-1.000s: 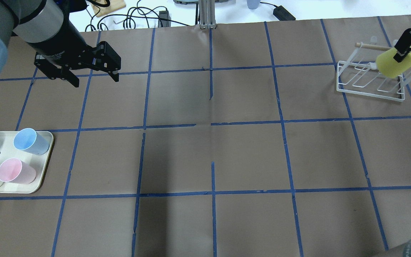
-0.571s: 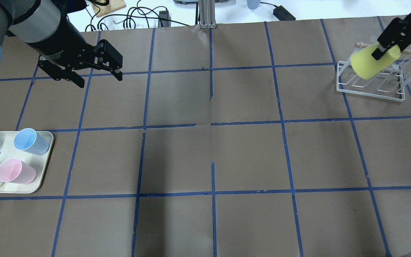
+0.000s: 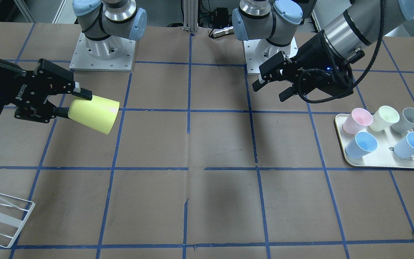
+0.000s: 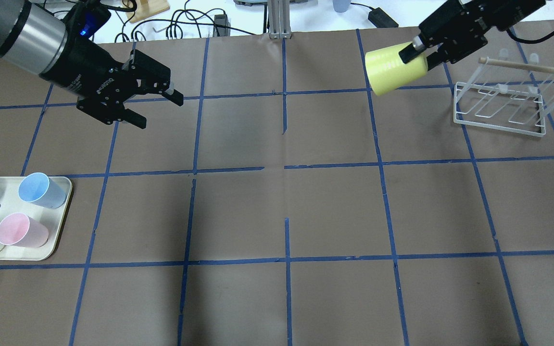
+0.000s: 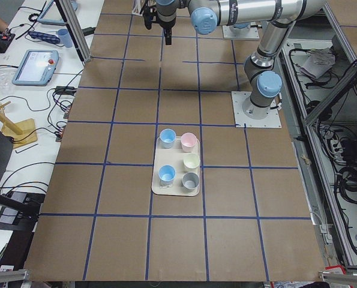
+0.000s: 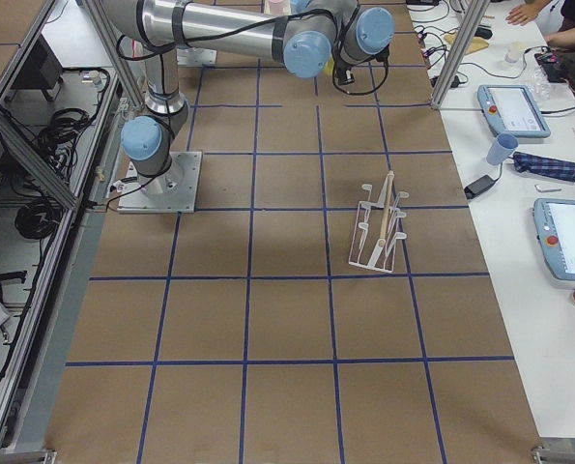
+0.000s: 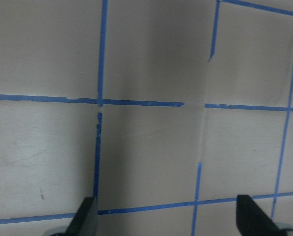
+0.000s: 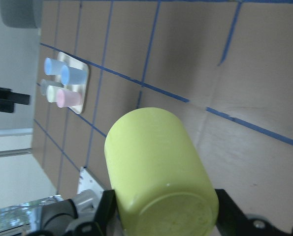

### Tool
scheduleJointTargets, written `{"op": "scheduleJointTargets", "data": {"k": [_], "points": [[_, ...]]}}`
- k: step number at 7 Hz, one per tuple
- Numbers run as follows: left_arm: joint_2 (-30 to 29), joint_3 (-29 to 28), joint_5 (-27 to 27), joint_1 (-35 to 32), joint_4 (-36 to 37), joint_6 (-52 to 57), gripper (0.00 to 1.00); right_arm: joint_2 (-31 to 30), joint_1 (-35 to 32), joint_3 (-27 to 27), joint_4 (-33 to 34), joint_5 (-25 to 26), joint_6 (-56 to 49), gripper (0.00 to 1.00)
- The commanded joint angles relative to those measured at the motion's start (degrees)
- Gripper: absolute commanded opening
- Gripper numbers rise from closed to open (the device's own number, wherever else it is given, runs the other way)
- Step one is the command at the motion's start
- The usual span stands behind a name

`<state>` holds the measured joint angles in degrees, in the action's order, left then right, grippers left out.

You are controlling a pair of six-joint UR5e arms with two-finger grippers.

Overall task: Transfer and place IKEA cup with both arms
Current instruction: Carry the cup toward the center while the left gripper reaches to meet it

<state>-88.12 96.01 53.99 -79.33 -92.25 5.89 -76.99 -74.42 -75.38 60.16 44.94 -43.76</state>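
Observation:
The lime-yellow IKEA cup (image 4: 395, 69) is held sideways in the air by my right gripper (image 4: 419, 55), which is shut on its base end. The cup's wide end points toward the table's middle. It also shows in the front view (image 3: 93, 113) and fills the right wrist view (image 8: 156, 167). My left gripper (image 4: 159, 111) is open and empty over the far left part of the table, pointing toward the cup, well apart from it. In the left wrist view its fingertips (image 7: 84, 219) frame only bare table.
A cream tray (image 4: 60, 211) at the near left holds blue, pink, grey and pale cream-yellow cups (image 3: 385, 117). A white wire rack (image 4: 498, 108) with a wooden dowel stands at the far right, just right of the cup.
My right gripper has carried the cup from over the rack leftward toward the table's middle and turned it sideways. My left gripper has turned and shifted slightly right, still open.

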Motion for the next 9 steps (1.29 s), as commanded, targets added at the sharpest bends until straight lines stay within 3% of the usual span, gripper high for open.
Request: {"op": "scheduleJointTargets", "data": {"k": [1, 2, 3, 5, 7, 9], "points": [[0.0, 4.3, -18.2, 1.0, 0.0, 0.3, 1.00, 0.2, -1.6, -0.2, -9.1, -11.4, -0.6, 0.00], [-0.1, 6.4, -27.7, 0.8, 0.6, 0.3, 1.00, 0.9, -1.6, -0.4, -14.6, -14.3, -4.5, 0.00], [-0.2, 7.3, -30.4, 0.7, 1.2, 0.4, 1.00, 1.6, -1.6, -0.5, -22.3, -17.0, -11.3, 0.00], [-1.5, 8.0, -41.0, -2.7, 5.9, -1.0, 1.00, 2.9, -1.5, -1.0, -27.2, -17.6, -15.7, 0.00], [-2.0, 12.7, -47.5, -4.9, 11.3, -1.8, 1.00, 4.7, -1.9, -3.8, -27.6, -20.7, -18.2, 0.00], [-3.8, 13.0, -47.7, -6.5, 14.4, -1.8, 1.00, 5.0, -4.0, -3.9, -29.0, -20.9, -18.2, 0.00]]}}
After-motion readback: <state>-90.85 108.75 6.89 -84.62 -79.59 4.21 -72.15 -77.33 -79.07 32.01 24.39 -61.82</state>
